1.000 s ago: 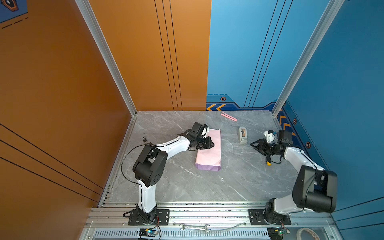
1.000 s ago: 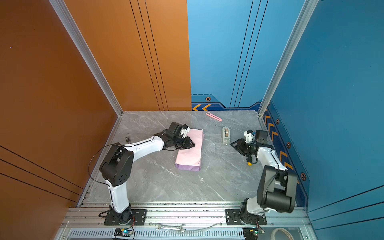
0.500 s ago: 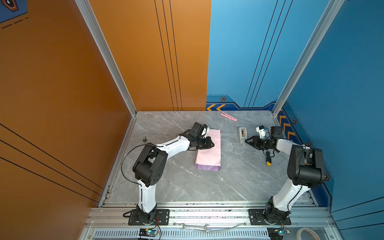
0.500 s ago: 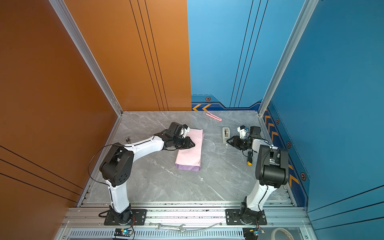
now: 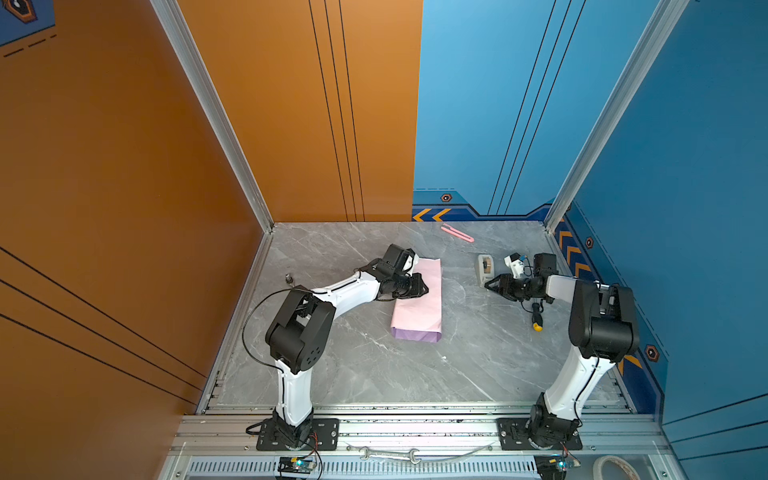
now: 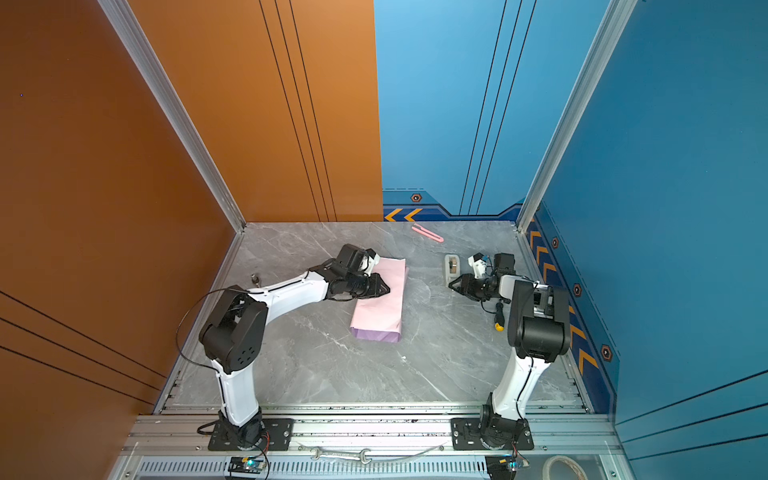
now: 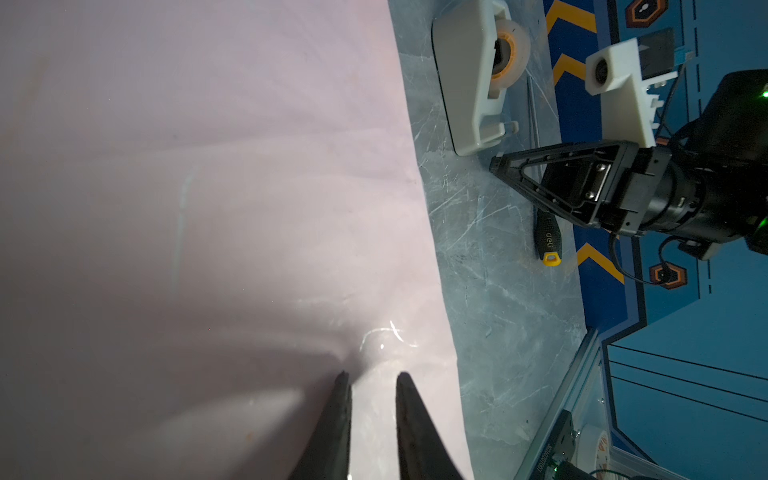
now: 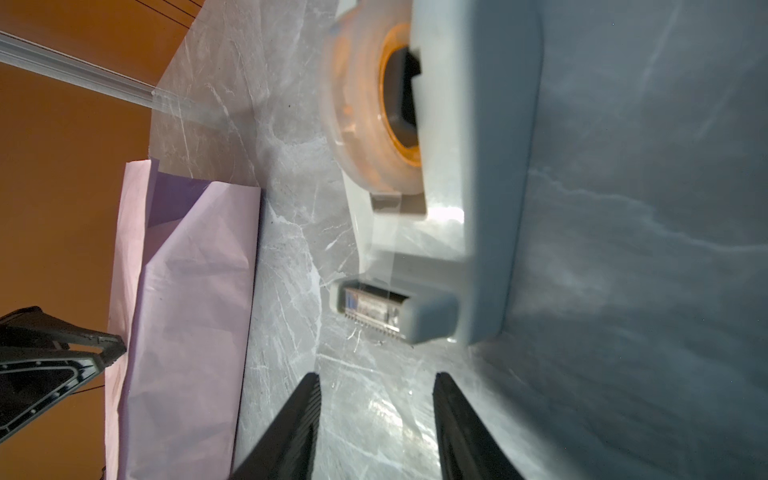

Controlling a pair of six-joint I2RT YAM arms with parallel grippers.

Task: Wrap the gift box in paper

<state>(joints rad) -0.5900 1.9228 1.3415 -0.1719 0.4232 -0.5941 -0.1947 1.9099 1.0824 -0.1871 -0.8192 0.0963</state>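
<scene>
Holding: left gripper (image 7: 372, 376), jaws barely parted, presses paper (image 5: 419, 299) folded over the hidden box.
Fetching tape: right gripper (image 8: 377, 376), jaws apart and empty, faces dispenser (image 8: 490, 124).
Next: probably pinch tape end (image 8: 374, 307) and pull.

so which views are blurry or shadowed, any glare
right wrist view: the tape dispenser is close and soft, glare on the table; left wrist view: heavy shadow on the paper around the fingers; both top views: sharp, evenly lit
</scene>
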